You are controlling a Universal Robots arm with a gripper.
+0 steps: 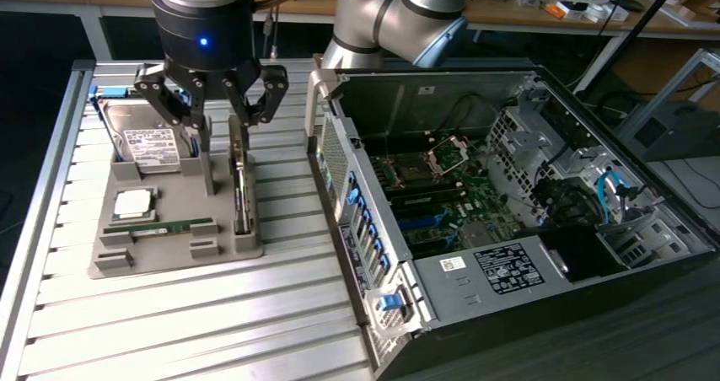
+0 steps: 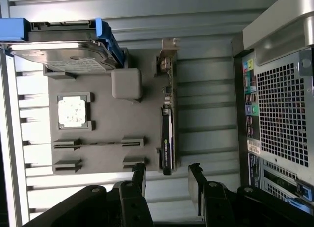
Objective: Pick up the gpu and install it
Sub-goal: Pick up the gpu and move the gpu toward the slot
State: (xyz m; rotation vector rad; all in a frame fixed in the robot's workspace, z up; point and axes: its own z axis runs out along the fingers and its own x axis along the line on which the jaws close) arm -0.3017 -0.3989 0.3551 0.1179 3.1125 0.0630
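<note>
The gpu (image 1: 241, 187) is a thin dark card standing on edge in a slot along the grey holder's (image 1: 169, 250) side nearest the computer case. In the wrist view the gpu (image 2: 168, 134) runs as a long dark strip with a pale metal bracket at its far end. My gripper (image 1: 219, 121) hangs open just above the holder, over the card, with nothing between its fingers. Through the wrist camera, the gripper (image 2: 167, 178) has one black finger on each side of the card's line, apart from it.
On the grey holder (image 2: 103, 153) also sit a silver hard drive (image 1: 152, 145) (image 2: 64, 53), a square processor (image 1: 133, 201) (image 2: 72, 111) and a green memory stick (image 1: 158, 227). The open computer case (image 1: 507, 212) (image 2: 284, 99) lies on the exterior view's right, motherboard exposed. The table is slatted metal.
</note>
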